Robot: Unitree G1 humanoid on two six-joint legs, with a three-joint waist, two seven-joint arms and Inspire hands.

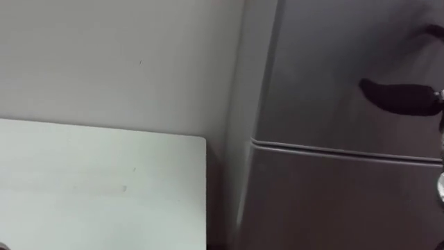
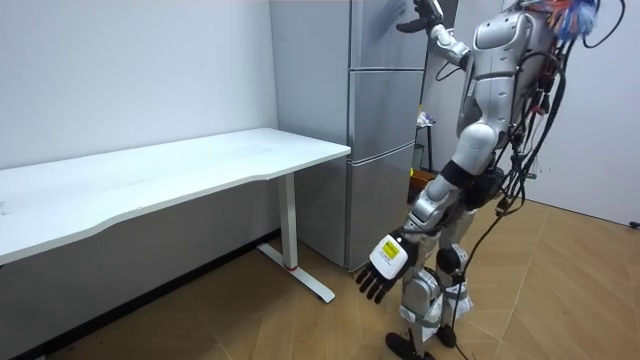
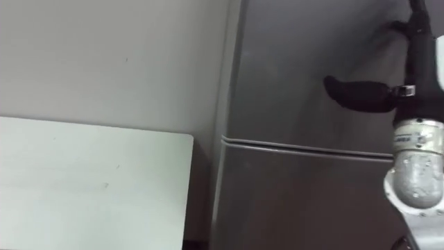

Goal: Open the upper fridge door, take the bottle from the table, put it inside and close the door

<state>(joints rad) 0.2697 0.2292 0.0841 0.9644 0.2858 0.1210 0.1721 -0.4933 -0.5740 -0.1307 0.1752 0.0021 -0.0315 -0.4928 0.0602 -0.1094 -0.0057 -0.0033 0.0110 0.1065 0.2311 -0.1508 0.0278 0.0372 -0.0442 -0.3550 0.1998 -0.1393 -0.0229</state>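
Note:
A grey fridge (image 2: 380,110) stands before me with its upper door (image 3: 298,69) and lower door (image 3: 298,201) shut, a seam running between them. My right hand (image 3: 357,94) is raised against the upper door near its right side, just above the seam. The room view places this hand (image 2: 418,18) at the door's edge nearest me. My left hand (image 2: 384,262) hangs low beside my leg, open and holding nothing. I stand upright, close to the fridge's front.
A white table (image 1: 104,180) stands left of the fridge against the pale wall (image 1: 118,55), with a narrow dark gap between them. In the room view the table (image 2: 180,165) is long, and bare wooden floor (image 2: 300,330) lies around me.

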